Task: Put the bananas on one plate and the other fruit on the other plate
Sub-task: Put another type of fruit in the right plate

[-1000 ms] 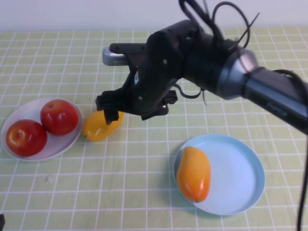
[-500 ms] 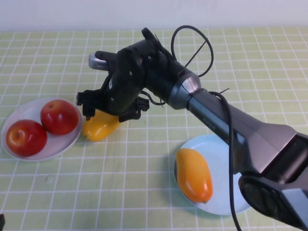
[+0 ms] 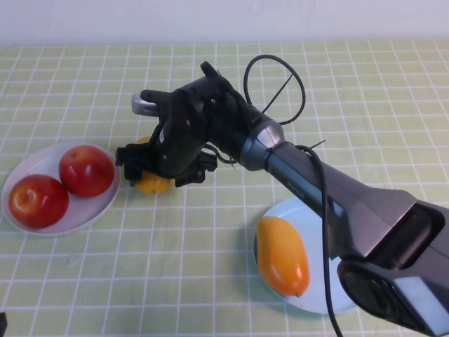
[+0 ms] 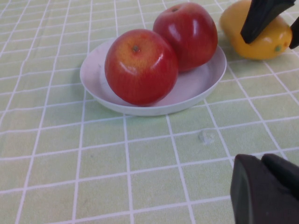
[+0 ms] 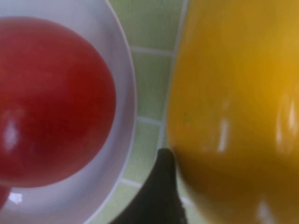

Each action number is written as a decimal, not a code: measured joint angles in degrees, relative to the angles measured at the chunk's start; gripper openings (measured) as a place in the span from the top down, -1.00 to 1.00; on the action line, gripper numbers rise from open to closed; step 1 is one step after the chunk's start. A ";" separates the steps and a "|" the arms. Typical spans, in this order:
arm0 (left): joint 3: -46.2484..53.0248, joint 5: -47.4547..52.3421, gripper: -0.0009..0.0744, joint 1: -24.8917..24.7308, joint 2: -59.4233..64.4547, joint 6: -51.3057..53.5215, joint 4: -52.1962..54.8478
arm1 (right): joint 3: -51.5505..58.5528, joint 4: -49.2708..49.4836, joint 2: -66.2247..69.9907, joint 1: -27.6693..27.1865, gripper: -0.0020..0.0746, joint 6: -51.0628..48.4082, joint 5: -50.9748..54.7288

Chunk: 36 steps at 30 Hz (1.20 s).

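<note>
Two apples (image 3: 62,184) are already seated on the white plate (image 3: 98,209), at about 9 o'clock on the table, and one mango (image 3: 282,255) lies on the light blue plate (image 3: 319,298) at about 5 o'clock. One yellow fruit is left out, so the step in hand is judged to be the pick-up of the yellow bell pepper (image 3: 152,183).

That fruit rests on the checked cloth (image 3: 210,267) just beside the white plate's rim, at the plate's 3 o'clock. The right gripper (image 3: 163,166) is lowered directly over it, fingers straddling the fruit. A dark finger (image 5: 159,196) is seen against the yellow skin in the right wrist view, but whether the fruit is actually clamped cannot be told; it may only be bracketed.

The left gripper (image 4: 265,189) is parked low near the table edge at about 7 o'clock, short of the white plate; its jaws are shut on nothing.

Next move, as judged: a firm closure on the fruit, a lift clear of the nearer apple, then a carry toward 5 o'clock, with release beside the mango already there.
</note>
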 joint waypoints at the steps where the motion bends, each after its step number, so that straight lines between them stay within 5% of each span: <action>1: 0.00 0.00 0.97 0.00 0.00 0.00 0.00 | 0.00 0.00 0.13 0.00 -0.64 -0.79 0.00; 8: 0.00 0.00 0.97 0.00 0.00 0.00 0.00 | 0.00 0.00 0.34 0.00 -0.34 -4.40 -1.78; 36: 0.00 0.00 0.97 0.00 0.00 0.00 0.00 | -0.22 -4.35 -5.10 0.24 -0.27 -13.51 8.50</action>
